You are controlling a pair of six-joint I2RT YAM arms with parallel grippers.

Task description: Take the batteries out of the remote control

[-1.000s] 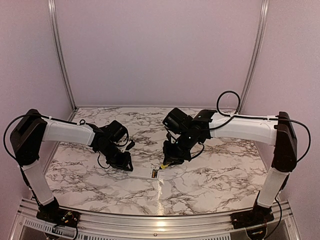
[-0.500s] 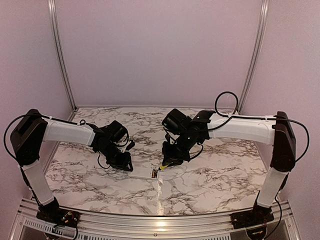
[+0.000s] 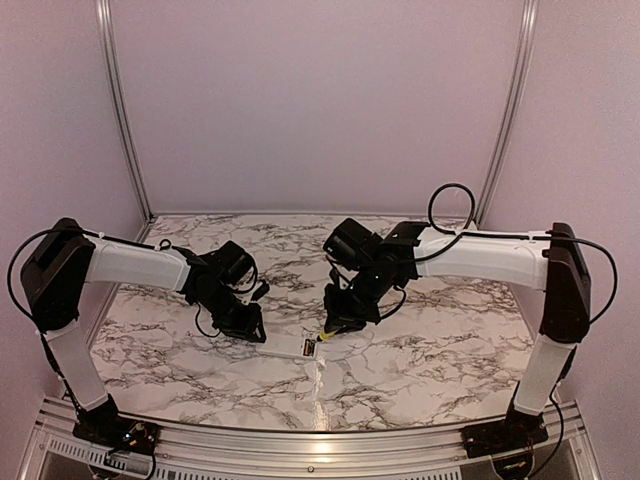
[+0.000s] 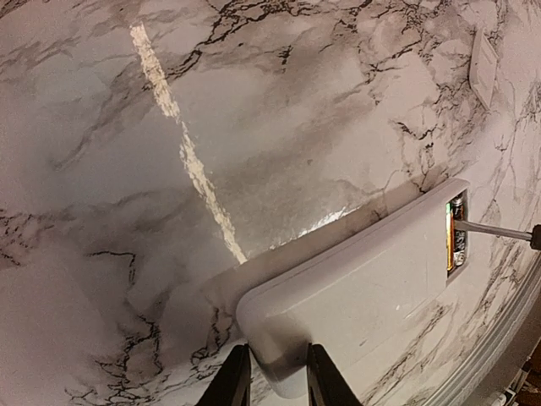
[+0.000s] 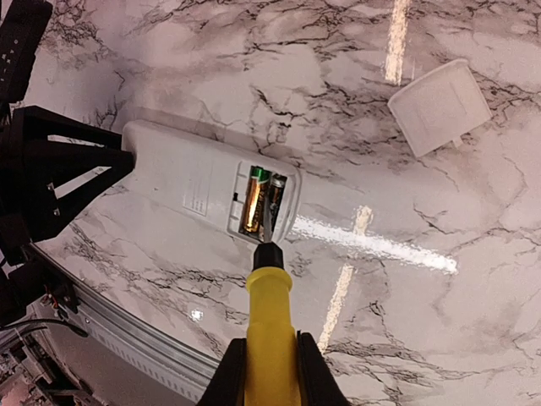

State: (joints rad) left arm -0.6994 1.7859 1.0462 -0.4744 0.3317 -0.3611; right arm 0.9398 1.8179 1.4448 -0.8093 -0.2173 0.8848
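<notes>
Two batteries [image 5: 258, 201] sit in the remote control [image 5: 190, 173] recess — left gripper [image 4: 275, 362] clamps the remote's end on the table [image 5: 439, 279]; right gripper [image 5: 270, 364] grips the screwdriver [image 5: 270, 309], tip at the batteries.

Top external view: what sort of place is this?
Probably a lab robot workcell, not a home: plain lilac wall panels in aluminium framing enclose a marble-patterned tabletop, with a white-and-black left arm and right arm bolted at its near edge.

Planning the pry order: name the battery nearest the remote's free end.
The dark battery, outermost; the coppery-gold battery lies inboard, toward the left gripper holding the remote.
</notes>
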